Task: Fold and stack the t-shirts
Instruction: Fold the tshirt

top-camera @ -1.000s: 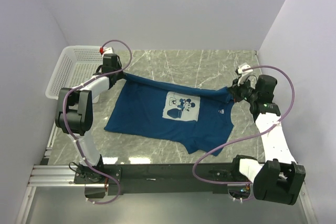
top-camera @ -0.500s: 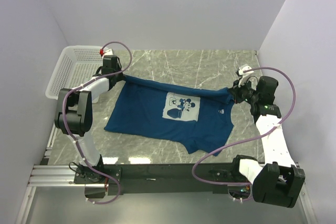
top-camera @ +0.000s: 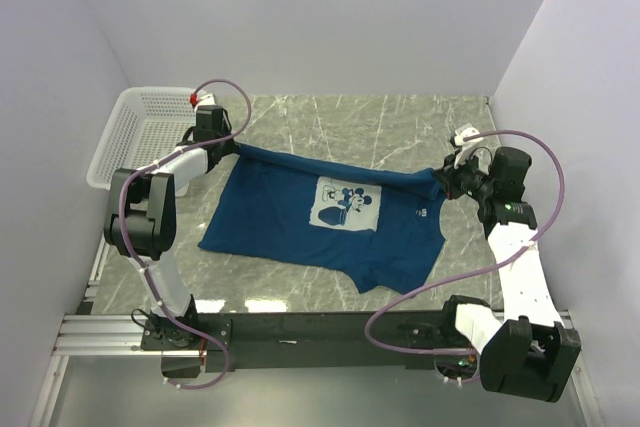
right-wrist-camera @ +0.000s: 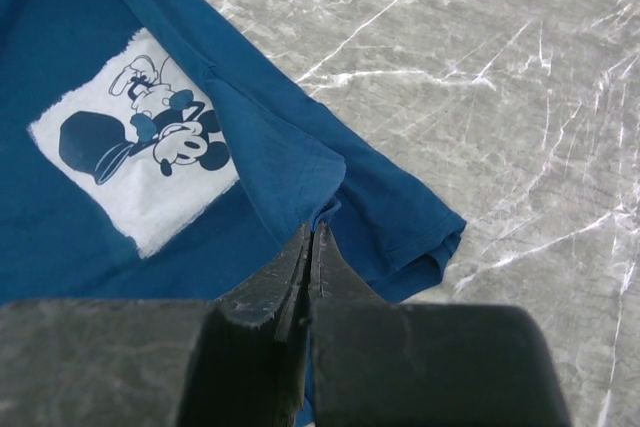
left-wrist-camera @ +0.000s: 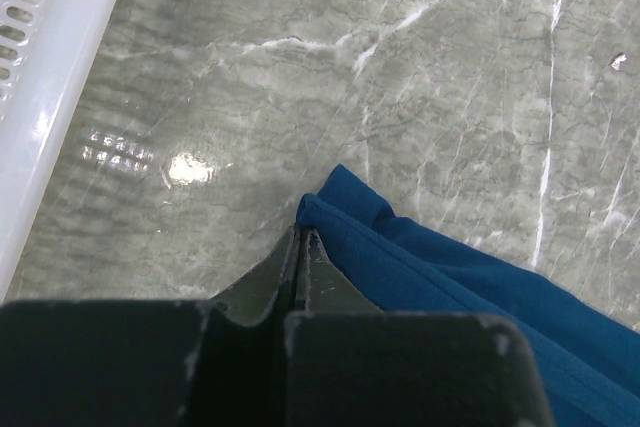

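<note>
Left claw (left-wrist-camera: 300,235), right claw (right-wrist-camera: 311,234) each pinching navy t-shirt (top-camera: 280,215) edge; pale cartoon print (top-camera: 344,204).

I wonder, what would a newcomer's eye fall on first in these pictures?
The dark blue t-shirt spread across the middle of the grey marble table, its pale cartoon print facing up. Next, the left gripper and the right gripper, each shut on the cloth at one end of its far edge, which runs taut between them. A white mesh basket sits at the table's far left.
</note>
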Available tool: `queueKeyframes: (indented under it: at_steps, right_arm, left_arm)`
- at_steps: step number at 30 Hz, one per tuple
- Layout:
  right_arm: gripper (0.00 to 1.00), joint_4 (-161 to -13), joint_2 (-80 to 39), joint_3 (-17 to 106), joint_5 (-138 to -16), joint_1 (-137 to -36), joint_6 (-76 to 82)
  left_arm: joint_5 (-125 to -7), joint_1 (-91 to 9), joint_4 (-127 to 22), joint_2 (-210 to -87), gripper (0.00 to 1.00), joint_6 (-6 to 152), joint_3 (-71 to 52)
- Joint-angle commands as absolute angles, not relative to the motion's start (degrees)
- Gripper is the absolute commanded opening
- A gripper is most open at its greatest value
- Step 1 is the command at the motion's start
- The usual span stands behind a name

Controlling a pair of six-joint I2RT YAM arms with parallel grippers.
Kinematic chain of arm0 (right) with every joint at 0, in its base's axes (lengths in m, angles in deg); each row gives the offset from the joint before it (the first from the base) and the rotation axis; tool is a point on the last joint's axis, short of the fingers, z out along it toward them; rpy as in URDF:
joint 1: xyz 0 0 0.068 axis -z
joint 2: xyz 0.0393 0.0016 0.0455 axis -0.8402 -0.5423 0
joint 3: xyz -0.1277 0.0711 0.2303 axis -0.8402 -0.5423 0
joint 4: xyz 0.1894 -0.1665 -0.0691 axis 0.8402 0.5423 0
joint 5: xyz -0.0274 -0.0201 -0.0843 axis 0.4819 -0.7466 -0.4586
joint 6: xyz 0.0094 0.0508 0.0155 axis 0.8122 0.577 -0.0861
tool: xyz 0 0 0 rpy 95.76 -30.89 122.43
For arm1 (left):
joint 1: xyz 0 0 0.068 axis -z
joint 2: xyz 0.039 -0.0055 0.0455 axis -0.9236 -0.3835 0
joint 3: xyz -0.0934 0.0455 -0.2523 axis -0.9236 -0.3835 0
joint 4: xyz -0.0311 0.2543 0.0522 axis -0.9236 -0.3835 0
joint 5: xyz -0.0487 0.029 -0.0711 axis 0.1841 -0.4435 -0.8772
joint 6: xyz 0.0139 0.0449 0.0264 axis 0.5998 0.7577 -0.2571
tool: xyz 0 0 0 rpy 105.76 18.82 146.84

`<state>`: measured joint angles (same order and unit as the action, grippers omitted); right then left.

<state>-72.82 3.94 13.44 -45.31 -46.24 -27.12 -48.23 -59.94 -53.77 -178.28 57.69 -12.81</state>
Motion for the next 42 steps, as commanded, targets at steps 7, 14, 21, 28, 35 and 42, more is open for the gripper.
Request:
queueKeyframes:
  at_steps: [7, 14, 21, 28, 35, 42]
  right_arm:
    - [0.00, -72.7, 5.5, 12.9, -44.2, -45.7, -28.0]
    - [0.00, -71.0, 7.0, 12.6, -43.7, -45.7, -29.5]
    - [0.00, -69.3, 7.8, 12.5, -43.2, -45.6, -30.6]
    - [0.00, -67.4, 7.2, 12.5, -42.8, -45.8, -32.7]
    - [0.00, -64.0, 8.9, 11.6, -42.0, -45.7, -36.2]
    - [0.00, -61.3, 10.5, 10.6, -41.6, -45.9, -39.0]
  left_arm:
    - [-47.3, -60.3, -53.0, -175.7, 0.00, 58.8, -14.2]
    - [-48.2, -60.4, -53.5, -175.9, 0.01, 58.7, -14.1]
    - [-51.6, -60.5, -50.9, -171.2, 0.51, 58.8, -17.7]
    - [-55.1, -60.6, -50.4, -164.1, 0.56, 58.7, -18.4]
    - [-56.1, -60.6, -54.0, -158.2, 0.59, 58.9, -15.7]
    - [-56.7, -61.6, -56.8, -152.7, 0.61, 59.3, -17.2]
